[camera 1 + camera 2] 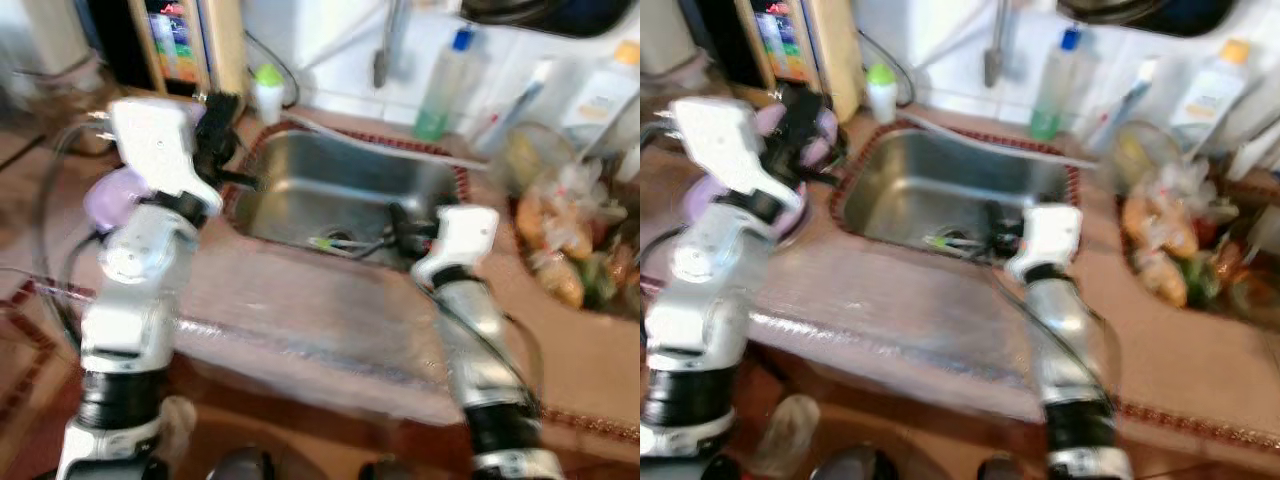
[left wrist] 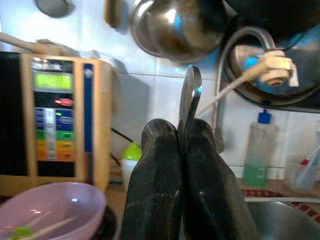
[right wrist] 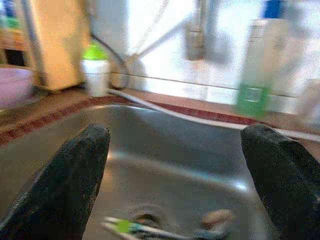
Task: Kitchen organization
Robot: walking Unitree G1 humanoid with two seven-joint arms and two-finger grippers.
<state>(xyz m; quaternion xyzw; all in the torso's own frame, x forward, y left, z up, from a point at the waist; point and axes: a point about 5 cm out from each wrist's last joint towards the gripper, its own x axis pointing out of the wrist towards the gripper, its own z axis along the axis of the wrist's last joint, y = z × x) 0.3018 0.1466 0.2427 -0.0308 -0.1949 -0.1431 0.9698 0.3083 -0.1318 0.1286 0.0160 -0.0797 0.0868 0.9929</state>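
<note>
**Sink station: left gripper holding a spoon, right gripper spread over the basin**

My left gripper (image 2: 184, 150) has its 2 black fingers pressed together on a metal spoon (image 2: 189, 95). The spoon is slim, polished and reflective, standing upright out of the fingertips. That arm is raised and bent at the left edge of the stainless steel sink (image 1: 300, 185), above the counter, near a shallow lilac bowl (image 2: 47, 207) with a smooth, glossy look. Behind the bowl stands a boxy beige appliance (image 2: 57, 125) with coloured panel buttons.

My right gripper (image 3: 175, 175) is held level above the sink with its fingers set wide apart, holding nothing. Below them, on the brushed steel floor near the drain, lies a thin utensil with a green section (image 3: 127, 226), blurred. A clear bottle of green liquid (image 1: 440, 85) stands on the back ledge. The counter (image 1: 300, 310) is pinkish-brown with a patterned border.
</note>
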